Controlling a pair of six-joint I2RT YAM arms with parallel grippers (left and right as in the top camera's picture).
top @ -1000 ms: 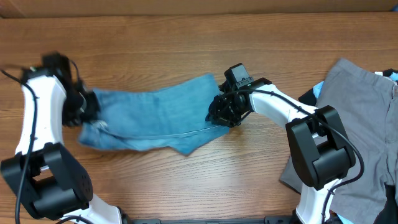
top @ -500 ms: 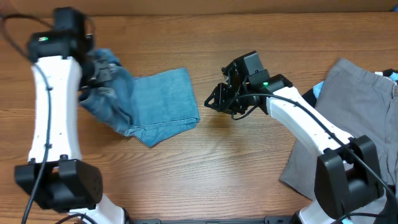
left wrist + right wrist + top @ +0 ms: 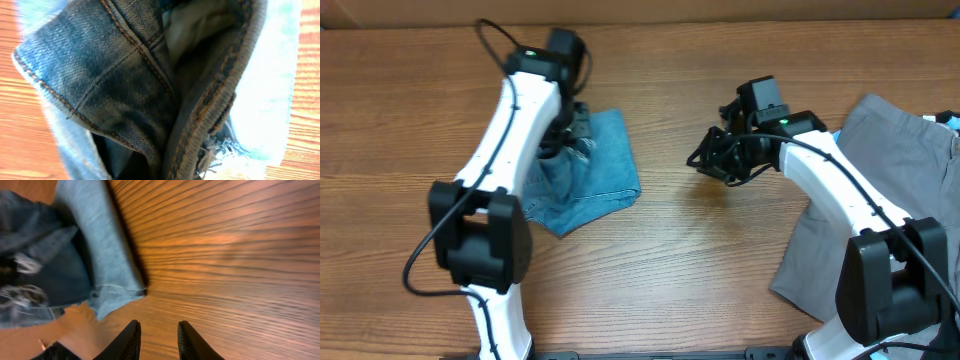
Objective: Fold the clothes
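The light-blue denim jeans (image 3: pixel 607 168) lie bunched and doubled over left of the table's middle. My left gripper (image 3: pixel 571 128) hangs over their upper left part, shut on a fold of the denim. In the left wrist view, stitched seams of the jeans (image 3: pixel 125 85) and a frayed hem (image 3: pixel 226 148) fill the frame and hide the fingers. My right gripper (image 3: pixel 713 161) hovers over bare wood to the right of the jeans, apart from them. In the right wrist view that gripper (image 3: pixel 159 341) is open with nothing between its fingers, and the jeans (image 3: pixel 110 245) lie ahead at the left.
Grey trousers (image 3: pixel 900 180) are spread at the table's right edge, with a black piece (image 3: pixel 815 155) and a pale-blue piece (image 3: pixel 832 143) at their left side. The table (image 3: pixel 720 270) is brown wood.
My left arm has swung from the far left toward the middle, carrying one end of the jeans over the rest. My right gripper has drawn away to the right, off the cloth.
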